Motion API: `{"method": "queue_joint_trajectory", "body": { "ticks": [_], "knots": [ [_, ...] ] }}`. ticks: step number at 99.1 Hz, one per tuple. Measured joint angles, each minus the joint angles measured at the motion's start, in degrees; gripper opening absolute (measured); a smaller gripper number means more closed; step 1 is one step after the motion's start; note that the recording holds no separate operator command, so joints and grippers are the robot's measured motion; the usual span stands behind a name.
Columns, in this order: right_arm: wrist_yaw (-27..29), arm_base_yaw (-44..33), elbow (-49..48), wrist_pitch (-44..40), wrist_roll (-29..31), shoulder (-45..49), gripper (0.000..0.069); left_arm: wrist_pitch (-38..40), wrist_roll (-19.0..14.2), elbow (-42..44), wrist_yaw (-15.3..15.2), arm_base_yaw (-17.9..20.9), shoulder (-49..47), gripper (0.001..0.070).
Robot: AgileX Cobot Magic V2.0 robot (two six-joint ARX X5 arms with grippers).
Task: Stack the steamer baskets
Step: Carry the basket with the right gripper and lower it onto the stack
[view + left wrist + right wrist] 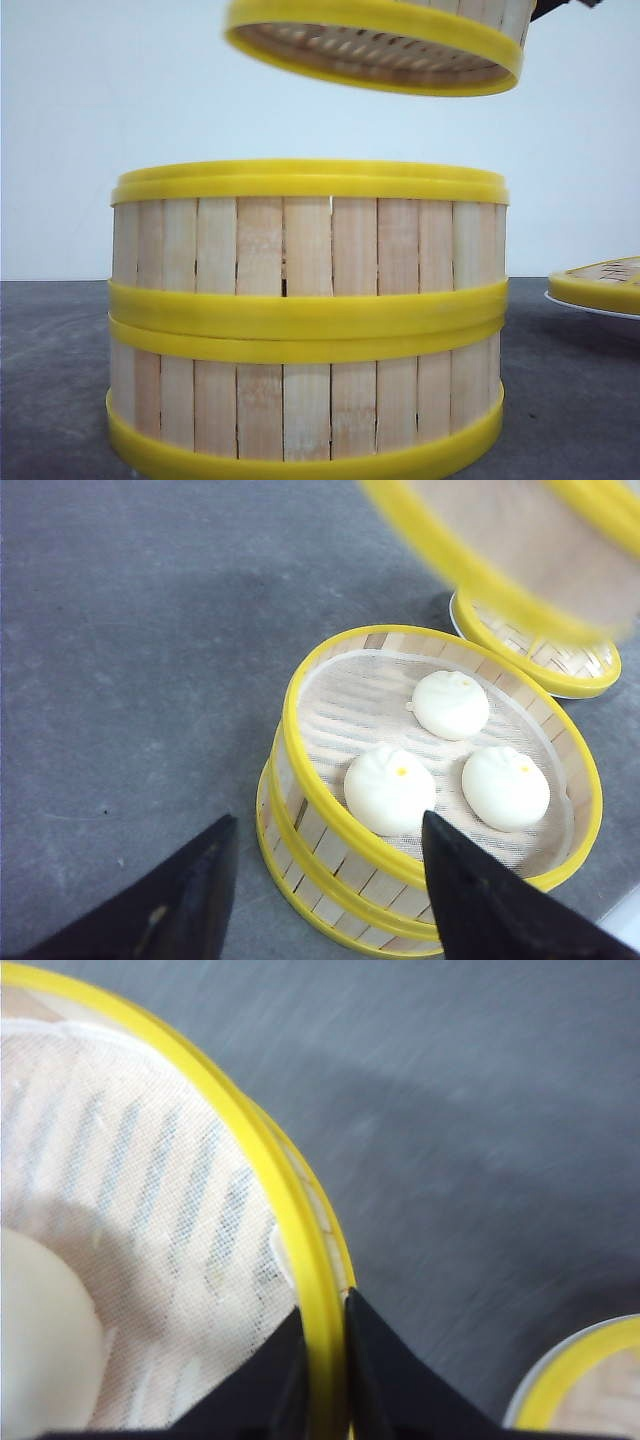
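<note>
Two steamer baskets stand stacked in the middle of the table, the upper basket point(310, 240) on the lower basket point(300, 400). The upper basket point(300, 780) holds three white buns point(390, 788) on a cloth. A third basket point(380, 40) hangs tilted in the air above the stack, a little to the right. My right gripper point(323, 1305) is shut on the yellow rim point(250, 1140) of this basket, one finger inside and one outside. A bun point(40, 1340) lies in it. My left gripper point(328, 818) hovers open above the stack's near edge, holding nothing.
A flat yellow-rimmed bamboo lid point(605, 280) lies on a white plate point(590, 308) to the right of the stack; the lid point(545, 660) shows behind the stack in the left wrist view. Grey table surface surrounds the stack.
</note>
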Motion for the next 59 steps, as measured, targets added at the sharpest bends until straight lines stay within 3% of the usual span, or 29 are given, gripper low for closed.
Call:
{"method": "queue_joint_trajectory", "body": {
  "ticks": [13, 26, 59],
  "knots": [
    [1.0, 5.0, 0.0, -2.4, -3.0, 0.0, 0.0031, 0.0, 0.0, 0.0, 0.7, 0.0, 0.0, 0.0346],
    [6.1, 9.5, -0.1, -2.9, -4.3, 0.0, 0.0031, 0.0, 0.0, 0.0, 1.0, 0.0, 0.0, 0.0346],
    [9.3, 13.2, -7.6, 0.0, -4.9, 0.0, 0.0031, 0.1, 0.0, 0.0, 1.1, 0.0, 0.0, 0.0346]
  ]
}}
